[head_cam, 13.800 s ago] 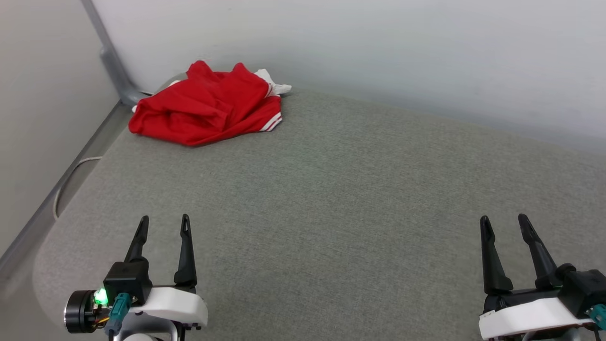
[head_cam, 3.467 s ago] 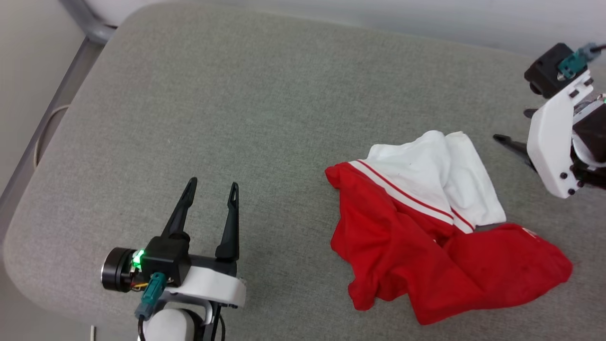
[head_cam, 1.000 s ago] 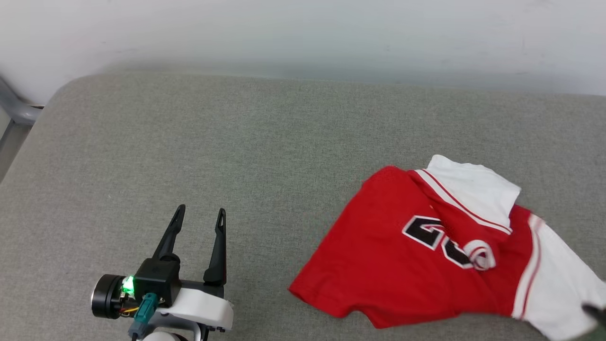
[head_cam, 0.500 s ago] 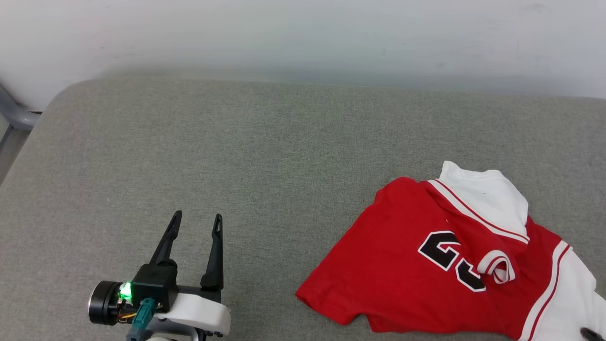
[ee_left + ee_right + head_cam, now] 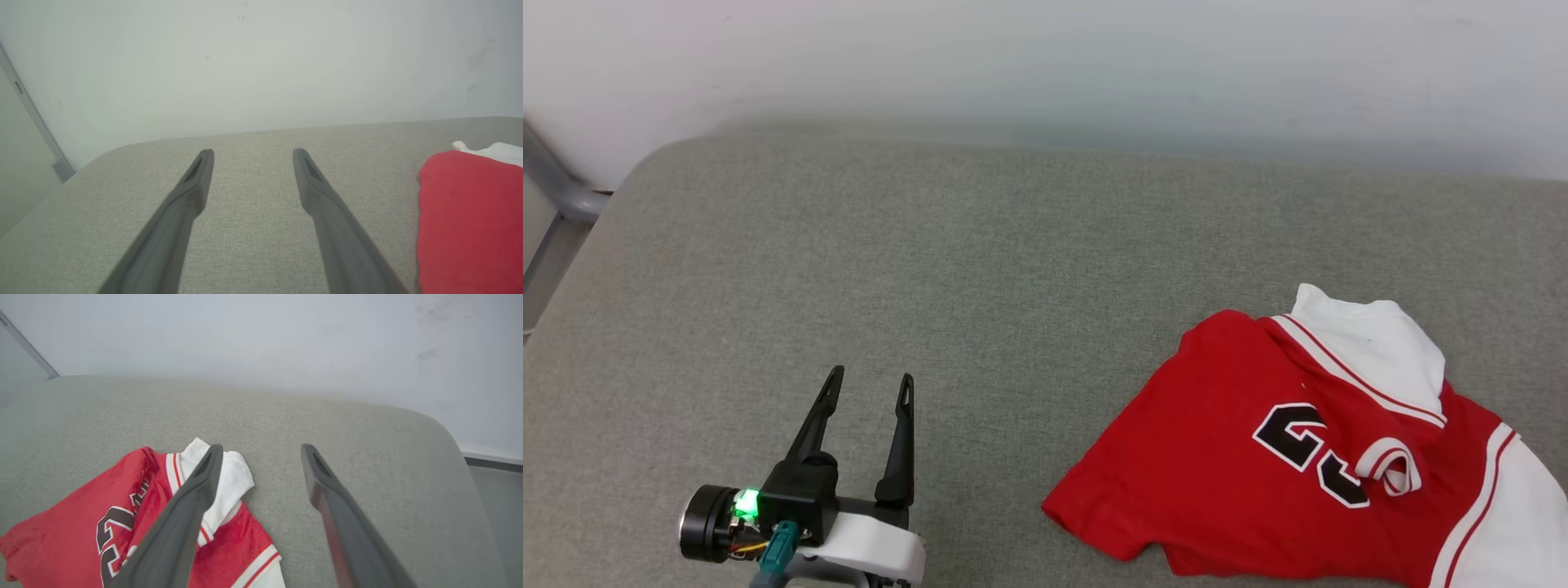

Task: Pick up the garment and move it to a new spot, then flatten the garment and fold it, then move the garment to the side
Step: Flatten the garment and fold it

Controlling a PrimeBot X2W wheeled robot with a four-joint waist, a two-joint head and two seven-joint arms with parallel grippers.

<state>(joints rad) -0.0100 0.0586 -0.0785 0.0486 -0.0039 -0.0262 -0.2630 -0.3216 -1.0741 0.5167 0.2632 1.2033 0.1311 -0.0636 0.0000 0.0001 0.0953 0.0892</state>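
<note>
1. The shirt [image 5: 1217,457] lies rumpled, number up, on the right of the grey cushion [image 5: 980,269].
2. The left end effector [image 5: 872,376] is open and empty, well apart to the shirt's left.
3. The right end effector [image 5: 262,447] is open and empty, near the white sleeve.

Only readable mark: black white-outlined number [image 5: 1294,437] on the red jersey [image 5: 1217,482]. Both digits were partly folded under.

Black left claw [image 5: 872,376], white mount [image 5: 876,549], green light [image 5: 745,503]

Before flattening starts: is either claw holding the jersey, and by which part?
Nothing is held: left claw and right claw stand open; the red jersey lies free.
</note>
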